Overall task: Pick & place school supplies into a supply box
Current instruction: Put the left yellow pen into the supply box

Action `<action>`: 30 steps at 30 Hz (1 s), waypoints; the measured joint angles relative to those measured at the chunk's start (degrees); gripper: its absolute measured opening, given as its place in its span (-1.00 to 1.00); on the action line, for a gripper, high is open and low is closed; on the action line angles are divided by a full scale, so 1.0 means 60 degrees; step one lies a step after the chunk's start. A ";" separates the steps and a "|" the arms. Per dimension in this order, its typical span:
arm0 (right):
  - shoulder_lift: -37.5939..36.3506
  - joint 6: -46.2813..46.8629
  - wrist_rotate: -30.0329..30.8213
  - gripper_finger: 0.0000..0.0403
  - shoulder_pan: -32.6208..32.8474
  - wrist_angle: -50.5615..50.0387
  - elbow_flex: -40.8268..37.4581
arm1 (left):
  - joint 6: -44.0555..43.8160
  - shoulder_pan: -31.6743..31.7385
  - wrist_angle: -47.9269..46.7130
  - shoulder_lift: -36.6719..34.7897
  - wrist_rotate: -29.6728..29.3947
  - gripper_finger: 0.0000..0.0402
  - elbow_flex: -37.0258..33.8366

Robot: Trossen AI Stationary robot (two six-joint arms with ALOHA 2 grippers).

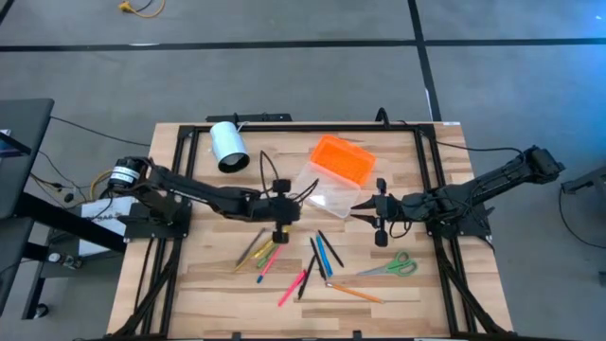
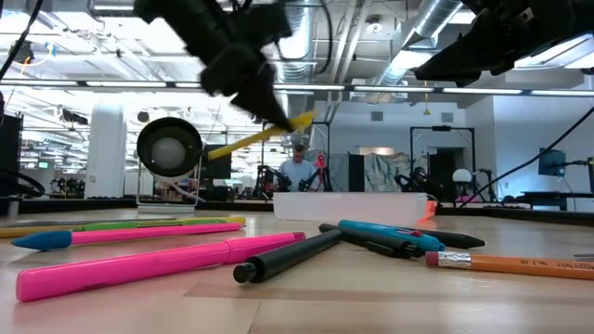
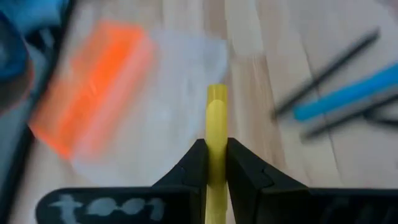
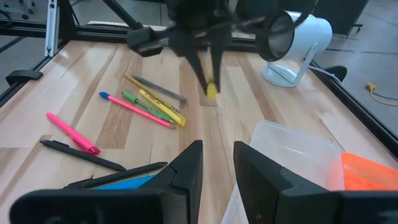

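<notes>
Over the middle of the table, from above, I am holding the left gripper (image 1: 280,230) just beside the clear base of the supply box (image 1: 327,192), whose orange lid (image 1: 343,159) is lying open behind it. The right gripper (image 1: 375,220) is waiting at the base's other side. The other pens and pencils (image 1: 317,260) and the green-handled scissors (image 1: 393,267) are lying on the table (image 1: 417,161), nearer its front edge.

In the low view, I am carrying a yellow pencil (image 2: 255,137) clear of the wood, tilted, its free end pointing down toward the white cylinder (image 2: 169,147). To do this well, I judge I should level it before lowering.

In the left wrist view, the jaws are pinching the yellow pencil (image 3: 216,140), which is pointing at the clear base (image 3: 165,118). I would line it up with the base's long side so both ends clear the walls.

In the right wrist view, the right gripper's (image 4: 217,163) jaws are standing slightly parted, holding nothing. I am keeping it out of the left arm's path.
</notes>
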 joint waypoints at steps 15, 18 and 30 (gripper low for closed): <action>0.0000 0.0003 -0.0039 -0.57 0.0056 -0.0025 0.0000 | 0.2093 0.1846 0.4393 0.1853 0.2004 -0.88 -0.0010; 0.0000 0.0000 -0.0040 -0.57 0.0212 -0.0122 0.0000 | 0.2094 0.2054 0.4785 0.2160 0.2269 -0.88 0.0054; -0.0004 0.0006 -0.0023 -0.57 0.0794 -0.0255 0.0000 | 0.2043 0.2343 0.4277 0.2719 0.2071 -0.68 0.0706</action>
